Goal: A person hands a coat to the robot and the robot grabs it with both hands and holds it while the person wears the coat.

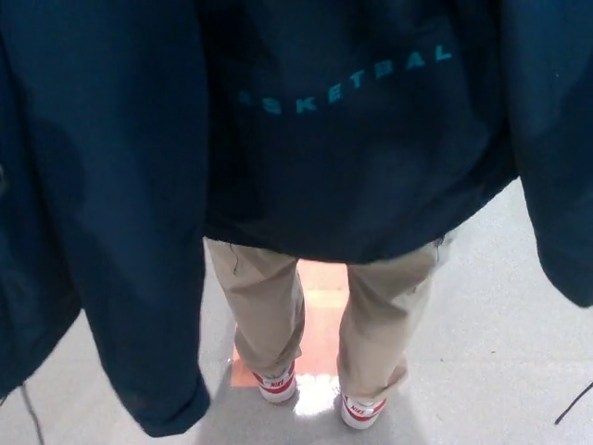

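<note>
This is an indoor room, but what kind of room is hard to tell. The floor (pixel 482 352) is smooth, plain and grey, like in a lab or a work hall. An orange patch (pixel 320 324) is marked on it. Thin black cables (pixel 574 403) lie on the floor at the edges.

grey floor (pixel 491 324), orange patch (pixel 320 315), perhaps cable (pixel 574 403)
</note>
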{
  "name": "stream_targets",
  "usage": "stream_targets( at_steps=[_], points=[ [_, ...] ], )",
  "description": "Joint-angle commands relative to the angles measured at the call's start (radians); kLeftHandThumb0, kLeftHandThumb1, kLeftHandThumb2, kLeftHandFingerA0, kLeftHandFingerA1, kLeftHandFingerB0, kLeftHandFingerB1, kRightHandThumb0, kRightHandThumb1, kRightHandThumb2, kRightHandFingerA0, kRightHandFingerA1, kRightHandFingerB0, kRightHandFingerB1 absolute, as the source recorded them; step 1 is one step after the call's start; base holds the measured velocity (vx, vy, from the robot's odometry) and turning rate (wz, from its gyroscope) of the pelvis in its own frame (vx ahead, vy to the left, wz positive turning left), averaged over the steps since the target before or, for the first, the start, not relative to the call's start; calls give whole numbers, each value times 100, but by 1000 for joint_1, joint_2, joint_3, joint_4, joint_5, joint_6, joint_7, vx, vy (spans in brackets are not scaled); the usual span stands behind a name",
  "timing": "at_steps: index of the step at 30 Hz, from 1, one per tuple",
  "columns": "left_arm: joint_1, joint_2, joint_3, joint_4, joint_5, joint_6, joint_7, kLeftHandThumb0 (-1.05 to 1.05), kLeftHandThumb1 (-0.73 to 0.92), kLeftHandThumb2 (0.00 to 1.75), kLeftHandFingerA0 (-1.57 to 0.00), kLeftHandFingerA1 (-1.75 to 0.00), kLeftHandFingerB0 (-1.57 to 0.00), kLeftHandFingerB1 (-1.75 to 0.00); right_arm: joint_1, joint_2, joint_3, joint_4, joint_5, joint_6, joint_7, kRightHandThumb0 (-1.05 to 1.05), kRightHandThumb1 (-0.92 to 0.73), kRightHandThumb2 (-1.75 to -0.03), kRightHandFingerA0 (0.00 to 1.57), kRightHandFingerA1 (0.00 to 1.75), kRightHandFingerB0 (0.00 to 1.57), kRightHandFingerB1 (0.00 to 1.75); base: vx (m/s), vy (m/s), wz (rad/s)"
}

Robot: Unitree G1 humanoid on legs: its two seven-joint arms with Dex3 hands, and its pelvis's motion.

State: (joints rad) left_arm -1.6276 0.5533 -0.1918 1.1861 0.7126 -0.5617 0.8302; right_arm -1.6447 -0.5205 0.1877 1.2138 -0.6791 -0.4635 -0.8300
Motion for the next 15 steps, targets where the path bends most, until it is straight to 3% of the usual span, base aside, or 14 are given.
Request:
stream_targets(
  at_steps=[1, 2, 3, 4, 5, 6, 7, 8, 10, 11, 15],
  points=[
    [-9, 32, 7, 1, -31, 13, 5, -6, 75, 65, -76, -175, -56, -154, -11, -19, -9, 0, 35, 12, 7, 2, -65, -82, 114, 121, 74, 113, 0, 0, 0],
    [-9, 33, 6, 1, -31, 12, 5, -5, 74, 65, -76, -175, -56, -154, -11, -20, -9, 0, 36, 11, 8, 4, -62, -81, 107, 135, 73, 115, 0, 0, 0],
    [-9, 34, 6, 1, -30, 13, 3, -5, 74, 65, -76, -175, -56, -154, -11, -20, -9, 0, 35, 10, 6, 4, -62, -81, 107, 135, 73, 115, 0, 0, 0],
    [-11, 35, 5, 3, -29, 14, 4, -10, 63, 83, -115, -149, -76, -127, -14, -20, -5, 0, 31, 13, 1, 6, -62, -81, 103, 146, 72, 116, 0, 0, 0],
    [-13, 37, 4, 4, -29, 12, 3, -11, 64, 83, -116, -151, -76, -128, -15, -20, -4, 1, 30, 13, -1, 5, -61, -80, 100, 148, 73, 116, 0, 0, 0],
    [-13, 38, 4, 4, -30, 11, 2, -11, 64, 83, -116, -151, -76, -128, -15, -20, -4, 1, 30, 12, -1, 5, -61, -80, 100, 148, 73, 116, 0, 0, 0],
    [-16, 39, 1, 4, -25, 20, 4, -5, 75, 67, -77, -175, -57, -153, -17, -19, -2, 2, 28, 15, -4, 6, -62, -79, 104, 140, 73, 114, 0, 0, 0],
    [-19, 39, 0, 4, -25, 23, 4, -10, 64, 83, -117, -150, -75, -127, -19, -19, -1, 2, 27, 16, -6, 6, -62, -78, 104, 140, 72, 115, 0, 0, 0],
    [-21, 39, -3, 3, -22, 27, 8, -9, 64, 85, -116, -148, -76, -126, -20, -19, 1, 2, 26, 17, -6, 5, -61, -78, 102, 146, 72, 116, 0, 0, 0],
    [-25, 38, -6, 3, -20, 32, 12, -6, 75, 69, -79, -175, -59, -150, -22, -21, 4, 2, 24, 16, -7, 5, -60, -79, 97, 154, 73, 117, 0, 0, 0],
    [-30, 33, -8, 2, -22, 43, 11, -7, 76, 69, -80, -175, -62, -148, -26, -21, 8, 3, 22, 17, -16, 5, -58, -81, 93, 162, 74, 121, 0, 0, 0]
  ],
)
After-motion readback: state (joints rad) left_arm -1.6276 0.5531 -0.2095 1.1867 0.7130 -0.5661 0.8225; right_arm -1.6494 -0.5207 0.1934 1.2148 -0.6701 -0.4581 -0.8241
